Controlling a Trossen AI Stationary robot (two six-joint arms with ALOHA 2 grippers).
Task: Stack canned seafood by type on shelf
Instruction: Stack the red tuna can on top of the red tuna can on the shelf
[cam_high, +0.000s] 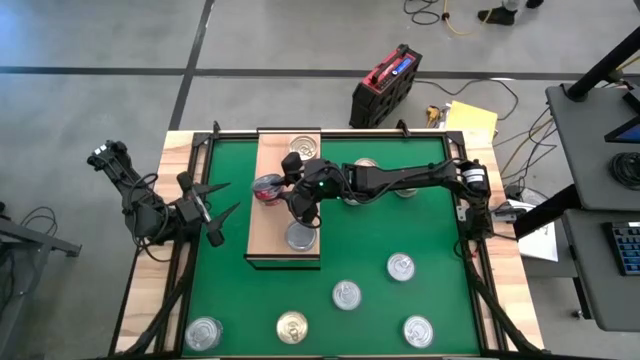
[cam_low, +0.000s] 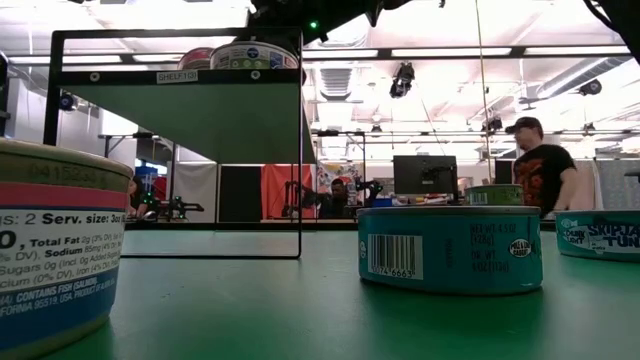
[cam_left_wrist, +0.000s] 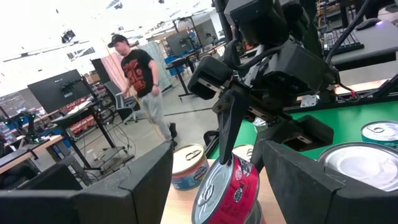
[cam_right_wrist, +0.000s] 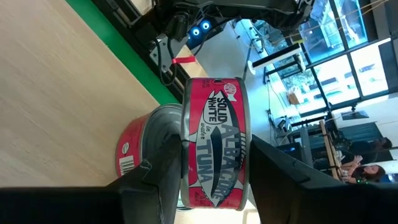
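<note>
A: Where is your right claw (cam_high: 278, 190)?

B: It reaches in from the right side of the desk (cam_high: 380, 240) and sits over the left edge of the shelf (cam_high: 270, 250). Your wrist camera shows its two fingers closed partway around a red tuna can (cam_right_wrist: 214, 146), one finger on each flat face, so the can stands on its edge. A second red can (cam_right_wrist: 140, 152) lies flat on the shelf directly under it, and I cannot tell whether the two touch.

A: And your left claw (cam_high: 215, 212)?

B: It waits off the left edge of the shelf, over the green mat, jaws spread wide with nothing between them. Its camera looks straight at the red can and the right arm.

A: What else is on the shelf?

B: From above you can see a silver-lidded can (cam_high: 300, 236) near the front end and another can (cam_high: 301, 147) at the far end.

A: And the rest of the cans?

B: Four silver-lidded ones and a gold-lidded can (cam_high: 291, 326) are spread over the front of the desk, well apart from each other. Three more sit under the right arm near the back. From desk height, a teal can (cam_low: 450, 248) stands a little right of the middle.

A: Anything beyond the desk?

B: A person (cam_left_wrist: 142, 78) in a black shirt and cap stands in the room behind.
</note>
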